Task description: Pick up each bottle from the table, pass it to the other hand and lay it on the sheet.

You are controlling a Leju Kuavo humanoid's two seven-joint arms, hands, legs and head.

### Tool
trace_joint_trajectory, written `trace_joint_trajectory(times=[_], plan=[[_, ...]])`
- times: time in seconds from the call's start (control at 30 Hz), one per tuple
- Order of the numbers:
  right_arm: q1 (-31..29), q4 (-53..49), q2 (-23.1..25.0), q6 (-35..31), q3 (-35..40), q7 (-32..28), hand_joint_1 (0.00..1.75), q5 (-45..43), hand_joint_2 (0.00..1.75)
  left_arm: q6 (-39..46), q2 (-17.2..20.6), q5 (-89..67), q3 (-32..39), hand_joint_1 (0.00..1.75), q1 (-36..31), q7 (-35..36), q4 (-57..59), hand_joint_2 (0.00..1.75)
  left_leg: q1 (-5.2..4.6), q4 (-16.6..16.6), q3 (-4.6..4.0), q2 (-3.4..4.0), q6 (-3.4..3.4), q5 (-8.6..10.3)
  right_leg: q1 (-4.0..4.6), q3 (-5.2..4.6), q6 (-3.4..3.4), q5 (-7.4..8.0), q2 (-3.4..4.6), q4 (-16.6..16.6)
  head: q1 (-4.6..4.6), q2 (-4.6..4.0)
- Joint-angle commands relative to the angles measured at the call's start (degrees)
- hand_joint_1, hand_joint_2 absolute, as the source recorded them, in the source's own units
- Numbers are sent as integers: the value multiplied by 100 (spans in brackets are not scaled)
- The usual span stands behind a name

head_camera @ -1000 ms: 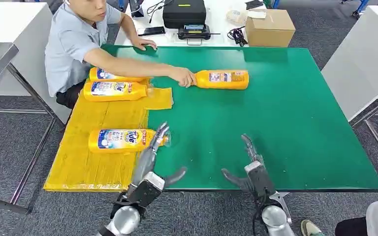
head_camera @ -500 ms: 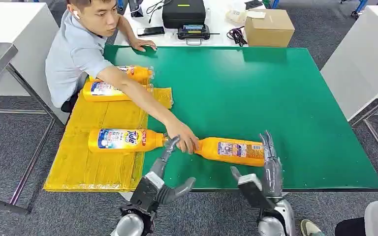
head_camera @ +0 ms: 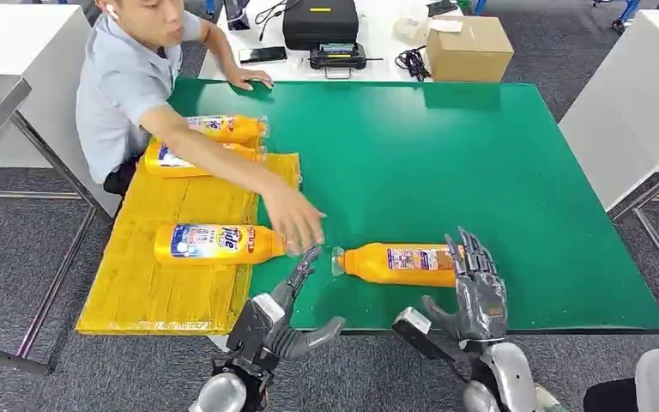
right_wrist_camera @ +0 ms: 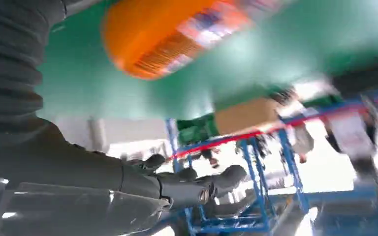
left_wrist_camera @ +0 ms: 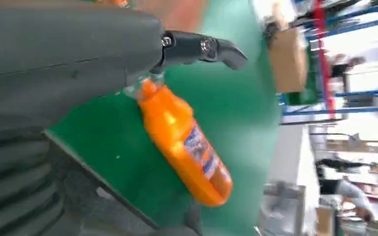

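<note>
An orange bottle (head_camera: 399, 263) lies on its side on the green table (head_camera: 480, 163) near the front edge, cap pointing toward my left hand. It appears again as the bottle (left_wrist_camera: 187, 147) in the left wrist view and blurred as the bottle (right_wrist_camera: 172, 34) in the right wrist view. My right hand (head_camera: 478, 287) is open, fingers spread, just behind the bottle's base. My left hand (head_camera: 287, 309) is open, fingertips close to the cap. Another orange bottle (head_camera: 214, 244) lies on the yellow sheet (head_camera: 167, 292). Two more bottles (head_camera: 210, 142) lie at the sheet's far end.
A person sits at the table's far left, one hand (head_camera: 296, 221) stretched out between the sheet bottle and the front bottle. A cardboard box (head_camera: 468, 47) and a black case (head_camera: 320, 21) stand on the white table behind. A white table (head_camera: 635, 103) flanks the right.
The person has let go of the front bottle and pulled the hand back toward the sheet. My right hand has turned behind the bottle's base. My left hand has shifted and turned a little.
</note>
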Motion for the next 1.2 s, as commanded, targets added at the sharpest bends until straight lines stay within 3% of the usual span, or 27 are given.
trace_joint_trajectory(times=[0.03, 0.27, 0.87, 1.03, 1.13, 1.2], plan=[[-815, 1342, -405, 89, 192, -126, 0, -155, 175, -121, 201, -258, -278, 0, -195, 38, -113, 175, 11, 2, 29, 27, -14, -17, 12, 27, -18, -5, 24, -6, 2, 0], [-1179, 1840, -373, 556, 215, -207, 0, -552, 175, -154, 281, -348, -419, 0, -215, -57, -142, 175, 10, -4, 30, 24, -14, -10, 12, 22, -16, -1, 18, -8, 0, 0], [-1247, 1778, -437, 607, 283, -259, 0, -526, 175, -4, 278, -669, -504, 0, -256, -18, -219, 175, 8, 0, 25, 21, -14, -11, 10, 19, -16, -4, 15, -3, 0, 0], [-1249, 1715, -365, 869, 261, -261, 0, -724, 175, 735, 202, -1625, -567, 0, -313, -75, -135, 175, 9, -1, 24, 19, -13, -11, 10, 19, -15, -4, 13, -4, 0, 0], [-1361, 2004, -404, 703, 400, 76, 0, -184, 175, 668, 173, -1613, -586, 0, -339, -26, -93, 175, 6, -1, 17, 14, -9, -6, 6, 12, -11, -2, 9, -3, 0, 0], [-1392, 2160, -314, 844, 327, -192, 0, -555, 175, 622, 173, -1608, -606, 0, -358, -24, -67, 175, 8, -2, 21, 19, -11, -8, 9, 15, -13, -1, 14, -5, 0, 0]])
